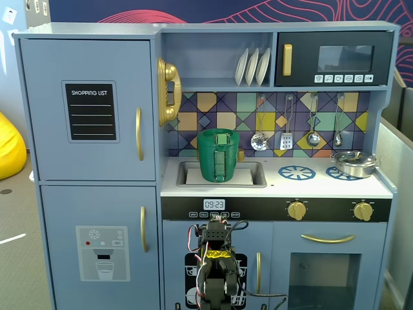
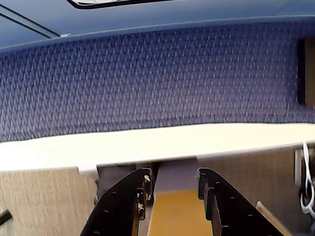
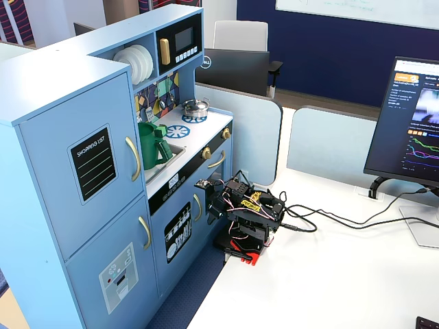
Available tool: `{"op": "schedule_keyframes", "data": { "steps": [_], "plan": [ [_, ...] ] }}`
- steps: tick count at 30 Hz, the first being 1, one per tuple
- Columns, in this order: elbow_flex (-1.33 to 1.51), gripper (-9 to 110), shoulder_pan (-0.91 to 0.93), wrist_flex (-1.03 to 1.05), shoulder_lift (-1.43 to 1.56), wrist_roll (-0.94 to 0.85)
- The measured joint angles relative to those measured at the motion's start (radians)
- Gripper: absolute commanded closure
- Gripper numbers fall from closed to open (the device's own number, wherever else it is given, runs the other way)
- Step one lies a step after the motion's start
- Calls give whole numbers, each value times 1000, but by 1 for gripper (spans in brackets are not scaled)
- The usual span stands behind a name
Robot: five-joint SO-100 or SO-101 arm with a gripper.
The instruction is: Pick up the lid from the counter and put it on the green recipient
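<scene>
The claw (image 2: 172, 189) hangs spread and empty in the wrist view, its two black fingers (image 2: 125, 204) parted over blue carpet and a pale desk edge (image 2: 147, 145). In the fixed views the arm (image 3: 247, 212) sits folded low on the desk in front of the toy kitchen (image 1: 97, 129), below counter height. The green recipient (image 1: 218, 155) stands upright in the sink (image 1: 253, 175), above and beyond the claw, strap handle facing outward. The lid cannot be made out on the counter (image 1: 322, 187); something green at the recipient's mouth may be it. Any reach must go up and forward.
</scene>
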Motion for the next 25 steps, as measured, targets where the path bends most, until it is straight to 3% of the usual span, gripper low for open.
{"op": "schedule_keyframes", "data": {
  "steps": [25],
  "plan": [
    [-20,99,28,17,23,41]
  ]
}}
